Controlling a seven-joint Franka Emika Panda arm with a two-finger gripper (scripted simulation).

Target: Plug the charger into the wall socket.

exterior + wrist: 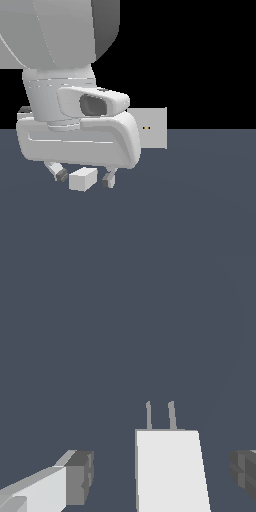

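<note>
One arm, one charger [82, 179] and one socket [154, 128] appear on a flat dark blue-grey bench [200, 200] against a black background.

Exterior view: the white arm fills the upper part and the exterior view's left, its wrist housing hanging low over the bench. The pincer [84, 177] points downward, spread, with two dark-tipped fingers [61, 174], one on either side of the charger. The charger, a small light-grey block, lies between the two fingers; a narrow gap shows on each side, so neither pad appears to touch it. Whether the block rests on the bench cannot be told for certain.

The socket, an upright light-grey square plate, stands farther back, to the exterior view's right of the arm, its near part hidden behind the wrist housing. Two tiny dark holes [146, 128] sit side by side on its face. Charger and socket are well apart.

Wrist view: the charger [170, 471] shows as a pale block bearing two thin grey prongs [160, 415] that stand parallel at its far end. Two finger pads [80, 476] flank the block, each with clear bench visible between pad and block. The socket is out of this view.
</note>
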